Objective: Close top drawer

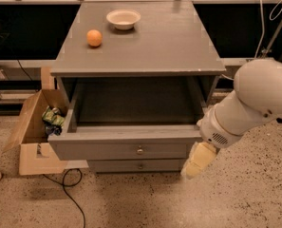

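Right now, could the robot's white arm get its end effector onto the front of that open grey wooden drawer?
Probably yes. The end effector hangs low beside the right front corner of the wide grey wooden drawer, which stands pulled out, with nothing visible between them.

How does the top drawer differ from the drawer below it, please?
The top drawer is pulled far out, box showing; the lower drawer sits back, only its front visible. The top drawer's front is taller than the lower drawer's. Both are grey, flat-fronted. The pincer hangs at the top drawer's right corner.
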Robot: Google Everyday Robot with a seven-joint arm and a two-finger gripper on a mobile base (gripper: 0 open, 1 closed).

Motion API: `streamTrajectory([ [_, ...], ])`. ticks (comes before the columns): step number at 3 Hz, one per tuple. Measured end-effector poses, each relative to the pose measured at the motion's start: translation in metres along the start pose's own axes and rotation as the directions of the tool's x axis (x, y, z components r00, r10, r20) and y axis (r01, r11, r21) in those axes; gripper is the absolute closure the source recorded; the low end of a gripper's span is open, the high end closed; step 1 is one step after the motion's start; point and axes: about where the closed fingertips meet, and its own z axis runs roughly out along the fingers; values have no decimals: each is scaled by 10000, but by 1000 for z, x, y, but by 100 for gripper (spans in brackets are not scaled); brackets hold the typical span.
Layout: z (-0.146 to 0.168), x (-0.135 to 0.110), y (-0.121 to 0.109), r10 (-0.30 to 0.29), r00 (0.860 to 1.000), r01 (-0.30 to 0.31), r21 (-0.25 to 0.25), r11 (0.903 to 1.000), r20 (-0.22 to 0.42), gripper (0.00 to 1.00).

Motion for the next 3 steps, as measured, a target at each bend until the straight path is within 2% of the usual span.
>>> streamTrajectory([
  [1, 34, 4, -4, 445, 9988, -447, 117, 9989, 223, 27],
  [2, 34, 4, -4, 444, 9988, -446, 119, 9989, 224, 50],
  [3, 37, 5, -4, 379, 9991, -382, 149, 9992, 196, 81],
])
